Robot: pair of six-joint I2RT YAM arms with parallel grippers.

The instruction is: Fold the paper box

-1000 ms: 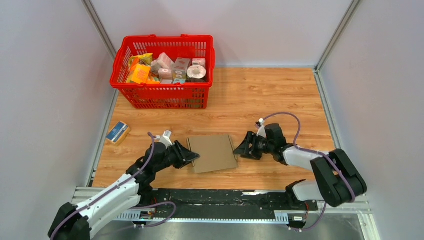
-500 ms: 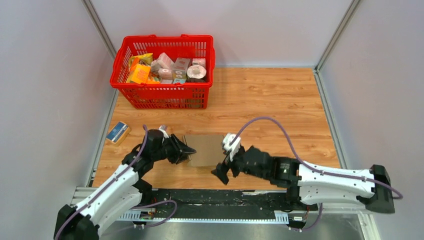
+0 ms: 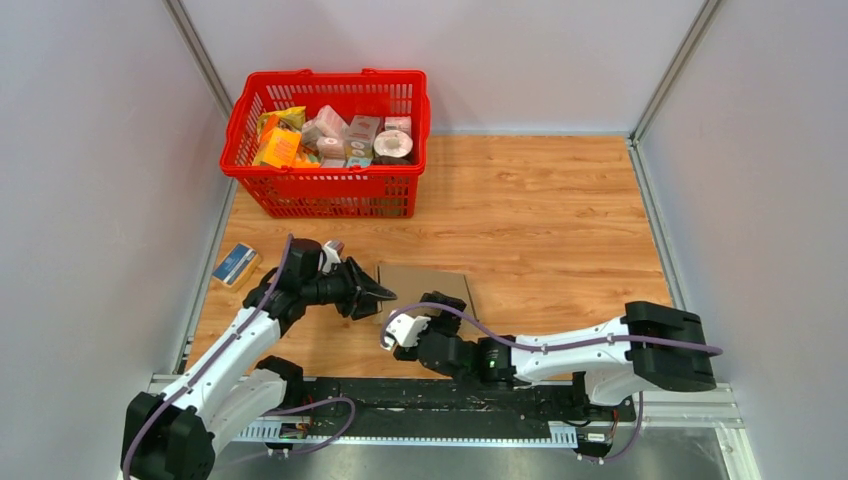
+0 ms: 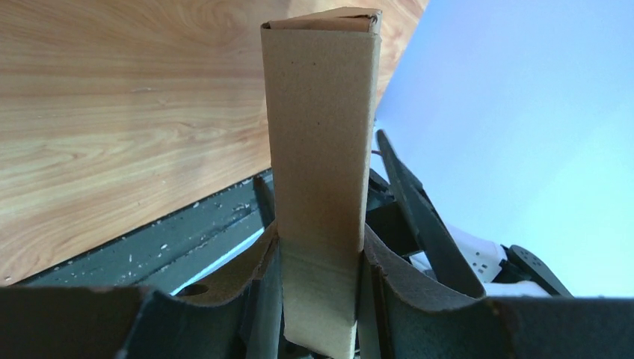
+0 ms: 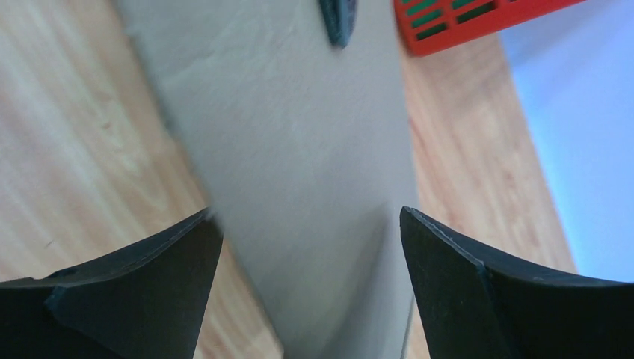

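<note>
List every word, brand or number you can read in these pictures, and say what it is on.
Nothing can be read.
Print on the groceries in the red basket: too small.
Label on the blue packet: too small.
On the cardboard sheet: no print.
</note>
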